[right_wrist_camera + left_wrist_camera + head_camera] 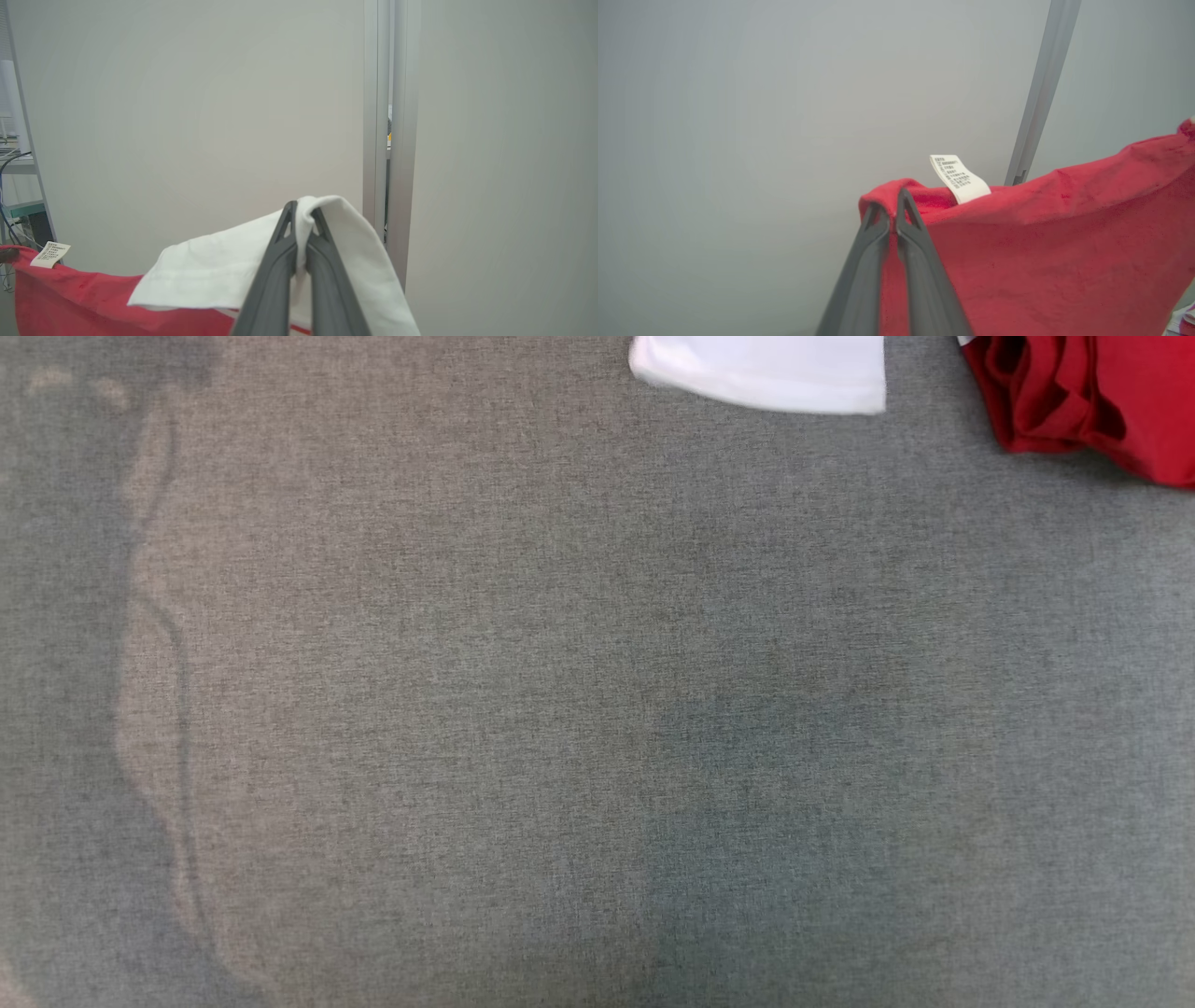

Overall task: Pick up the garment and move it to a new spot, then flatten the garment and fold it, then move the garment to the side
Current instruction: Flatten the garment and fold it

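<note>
red cotton-like fabric of the garment (pixel 1041 242) hangs from the left gripper (pixel 889 205), whose two dark fingers are pressed almost together on a bunched corner of the garment's upper edge. a white care label (pixel 959 179) stands up from that edge just beside the fingertips, and the cloth runs away from the gripper to the right of the left wrist view and drops below it, in front of a pale wall (pixel 738 140) and a slanting grey metal post (pixel 1041 93). the right gripper (pixel 302 210) is clamped fully closed on a fold of the garment's white section (pixel 219 270), which drapes over both sides of its fingertips. in the right wrist view the red part stretches off to the lower left, below the white section, ending at the care label at the far left edge. so each gripper pinches the top edge of the same garment, with the fabric spread between them and hanging down. in the head view the white section's hem and a crumpled red mass show at the top edge and top right corner, over a grey woven cloth (pixel 560 709) that covers the work surface. whether they touch it i cannot tell.
</note>
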`<state>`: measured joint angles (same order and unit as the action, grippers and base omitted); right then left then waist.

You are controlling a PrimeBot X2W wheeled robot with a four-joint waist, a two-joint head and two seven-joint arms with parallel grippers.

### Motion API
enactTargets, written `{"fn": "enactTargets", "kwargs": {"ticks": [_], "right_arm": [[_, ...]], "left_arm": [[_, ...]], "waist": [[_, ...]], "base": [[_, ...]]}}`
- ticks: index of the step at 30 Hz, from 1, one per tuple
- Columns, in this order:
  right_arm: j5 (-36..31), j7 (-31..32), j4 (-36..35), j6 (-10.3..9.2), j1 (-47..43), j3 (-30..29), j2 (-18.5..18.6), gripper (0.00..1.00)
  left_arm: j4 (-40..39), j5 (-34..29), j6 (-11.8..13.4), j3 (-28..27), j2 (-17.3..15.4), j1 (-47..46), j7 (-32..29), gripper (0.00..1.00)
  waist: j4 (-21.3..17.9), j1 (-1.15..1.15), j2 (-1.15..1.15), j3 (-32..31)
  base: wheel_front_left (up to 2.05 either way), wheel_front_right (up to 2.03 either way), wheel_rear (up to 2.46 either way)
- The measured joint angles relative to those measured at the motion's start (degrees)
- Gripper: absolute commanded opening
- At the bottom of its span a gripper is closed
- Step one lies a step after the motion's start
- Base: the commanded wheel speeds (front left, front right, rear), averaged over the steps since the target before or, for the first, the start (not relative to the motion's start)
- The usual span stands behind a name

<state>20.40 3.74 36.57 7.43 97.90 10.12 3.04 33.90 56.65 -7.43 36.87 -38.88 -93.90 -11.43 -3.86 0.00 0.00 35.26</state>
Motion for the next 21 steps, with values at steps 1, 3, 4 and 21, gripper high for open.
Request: {"fn": "enactTargets", "kwargs": {"ticks": [1, 3, 4, 21], "right_arm": [[-0.5, -1.5, 0.7, 0.00, 0.6, -0.1, 0.0, 0.00], [-1.1, -3.2, 2.5, 0.00, 1.0, 0.1, 0.1, 0.00], [-1.1, -3.2, 2.5, 0.00, 1.0, 0.1, 0.1, 0.00], [-10.6, -18.1, 7.7, 0.07, 6.9, 2.1, 0.5, 0.00]], "left_arm": [[0.4, 0.5, 0.0, 0.7, -0.1, -0.7, 1.2, 0.00], [1.1, 1.6, 0.0, 2.5, -0.4, -1.6, 2.5, 0.00], [1.1, 1.6, 0.0, 2.5, -0.4, -1.6, 2.5, 0.00], [4.1, 10.8, 0.0, 16.4, -3.8, -4.4, 4.4, 0.00]], "waist": [[-0.1, 0.00, 0.00, 0.0], [-0.3, 0.00, 0.00, -0.1], [-0.3, 0.00, 0.00, -0.1], [-0.1, 0.00, 0.00, 0.1]], "base": [[0.00, 0.00, 0.00], [0.00, 0.00, 0.00], [0.00, 0.00, 0.00], [0.00, 0.00, 0.00]]}}
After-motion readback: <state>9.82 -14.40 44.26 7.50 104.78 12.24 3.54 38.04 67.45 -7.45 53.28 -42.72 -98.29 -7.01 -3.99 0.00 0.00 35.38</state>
